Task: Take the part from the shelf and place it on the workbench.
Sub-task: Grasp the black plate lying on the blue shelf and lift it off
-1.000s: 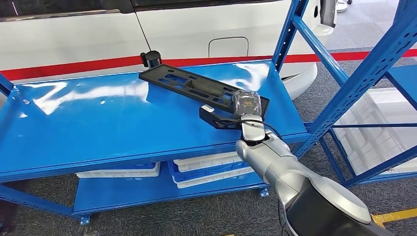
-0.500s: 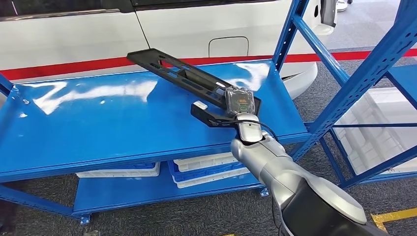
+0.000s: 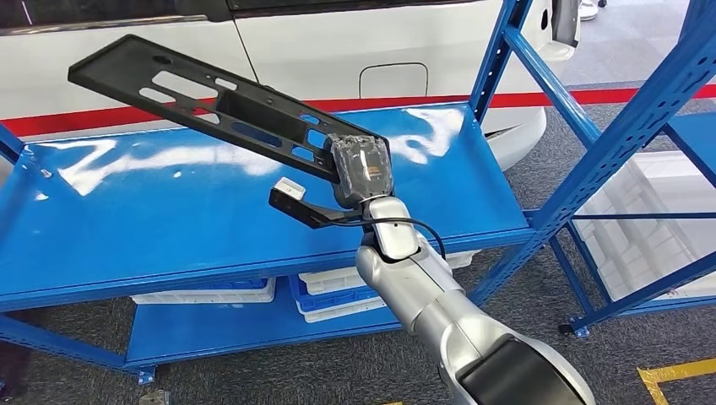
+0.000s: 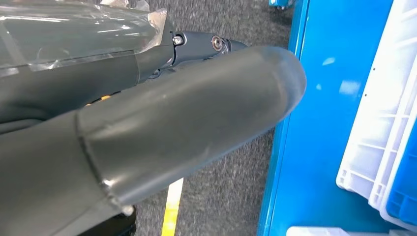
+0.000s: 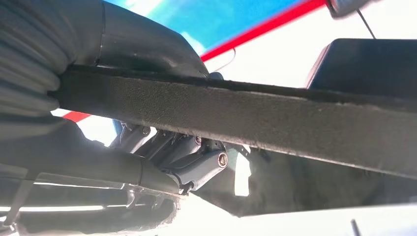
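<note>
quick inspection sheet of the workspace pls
surface: blue shelf, top deck glossy, bare
job's things: long black part lifted off the shelf, tilted, far end high
clutter: white and blue bins on the lower deck
robot hands: right robot hand grips the part's near end; left robot hand hangs above the floor, holding nothing seen
cables: black cable at the right wrist
surroundings: white car behind; second rack to the right
</note>
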You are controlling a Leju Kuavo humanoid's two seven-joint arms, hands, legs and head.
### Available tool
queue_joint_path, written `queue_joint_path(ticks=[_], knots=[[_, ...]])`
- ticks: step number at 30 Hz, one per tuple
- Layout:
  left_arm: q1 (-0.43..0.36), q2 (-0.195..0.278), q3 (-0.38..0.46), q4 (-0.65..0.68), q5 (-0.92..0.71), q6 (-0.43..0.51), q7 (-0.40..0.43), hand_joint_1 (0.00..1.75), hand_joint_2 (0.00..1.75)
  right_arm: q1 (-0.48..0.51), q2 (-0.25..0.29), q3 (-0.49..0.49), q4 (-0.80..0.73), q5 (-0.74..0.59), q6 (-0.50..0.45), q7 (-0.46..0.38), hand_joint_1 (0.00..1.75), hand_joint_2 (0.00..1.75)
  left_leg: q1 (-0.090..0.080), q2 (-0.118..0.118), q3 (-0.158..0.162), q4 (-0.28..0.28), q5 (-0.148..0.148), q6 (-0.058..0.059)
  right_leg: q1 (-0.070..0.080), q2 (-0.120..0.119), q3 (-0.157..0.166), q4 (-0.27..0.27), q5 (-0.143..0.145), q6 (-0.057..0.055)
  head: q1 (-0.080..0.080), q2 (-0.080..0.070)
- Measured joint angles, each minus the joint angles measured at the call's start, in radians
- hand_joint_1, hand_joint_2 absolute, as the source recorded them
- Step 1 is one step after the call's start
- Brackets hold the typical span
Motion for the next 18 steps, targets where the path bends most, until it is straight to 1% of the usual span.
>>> queue_joint_path(ticks=[2,5,9,15,18], knots=[[-0.002,0.000,-0.007,0.001,-0.006,0.014,0.000,0.00,0.00,0.018,0.006,-0.067,-0.040,0.017,-0.002,-0.006,1.75,1.75,0.000,0.000,0.000,0.000,0.000,0.000,0.000,0.000,0.000,0.000,0.000,0.000,0.000,0.000],[-0.003,0.000,-0.015,0.001,-0.009,0.019,0.000,0.00,0.00,0.031,0.007,-0.122,-0.074,0.022,-0.004,-0.008,1.75,1.75,-0.001,0.001,0.000,0.000,0.000,0.000,0.000,0.000,0.000,0.000,0.000,0.000,0.000,0.000],[-0.006,0.000,-0.024,0.002,-0.022,0.038,0.001,0.00,1.75,0.065,0.008,-0.178,-0.142,0.031,-0.004,-0.034,1.75,1.75,-0.001,0.001,0.000,0.000,0.000,0.000,0.000,0.001,0.000,0.000,0.000,0.000,0.000,0.000],[-0.015,0.000,-0.041,0.014,-0.040,0.136,0.049,0.00,1.75,0.126,0.008,-0.185,-0.356,0.001,0.021,-0.055,1.75,1.75,0.000,0.001,-0.001,0.000,0.000,0.000,0.000,0.001,-0.001,0.000,0.000,0.000,0.000,0.000],[-0.016,0.000,-0.042,0.019,-0.042,0.158,0.062,0.00,1.75,0.138,0.008,-0.179,-0.438,-0.009,0.034,-0.055,1.75,1.75,0.000,0.001,-0.001,-0.001,0.000,0.000,0.000,0.001,-0.001,0.000,0.000,0.000,0.000,0.000]])
